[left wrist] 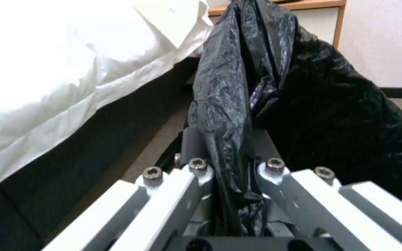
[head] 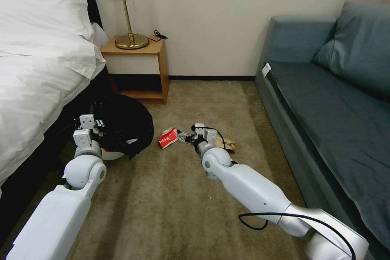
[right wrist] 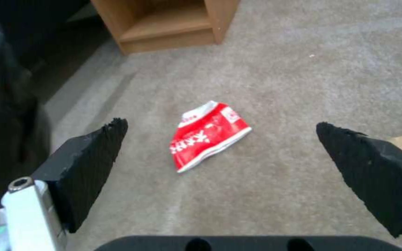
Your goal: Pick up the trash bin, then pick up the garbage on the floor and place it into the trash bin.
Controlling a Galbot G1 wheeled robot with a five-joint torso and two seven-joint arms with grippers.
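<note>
— Red-and-white packet (right wrist: 209,135): flat on the carpet (right wrist: 303,69), ahead of the right gripper (right wrist: 220,139) and framed between its two black pads (right wrist: 94,153), touching neither. Spread wide, nothing held.

— And seen from the head?

— Same packet (head: 167,137) just beyond the right gripper (head: 185,136), low over the floor. Tan paper bag (head: 227,144) tucked behind that wrist, partly hidden.

— Risk there?

— Thin and flat, so likely hard to pinch: pads could scrape carpet and shove the packet forward instead of closing on it. Could also fold or slip out once lifted. Paper bag close by the wrist, so liable to be nudged away.

— The bin?

— Trash bin (head: 122,130) off toward the bed (head: 36,89), at the left gripper (head: 87,126). Black liner (left wrist: 229,104) bunched and clamped between the left fingers (left wrist: 194,143), closed tight on bag and rim.

— Trouble with that hold?

— Probably. Appears tilted, white base (head: 110,155) low, mouth draped in loose plastic. If gripping mostly film, could slide or tear under weight. Slack liner could also cover the opening and bounce the packet back out.

— Anything around it?

— Wooden nightstand (head: 136,69) beyond the bin, sofa (head: 325,101) on the far side of the right arm. Tight quarters; bin swing might brush the bedding.
</note>
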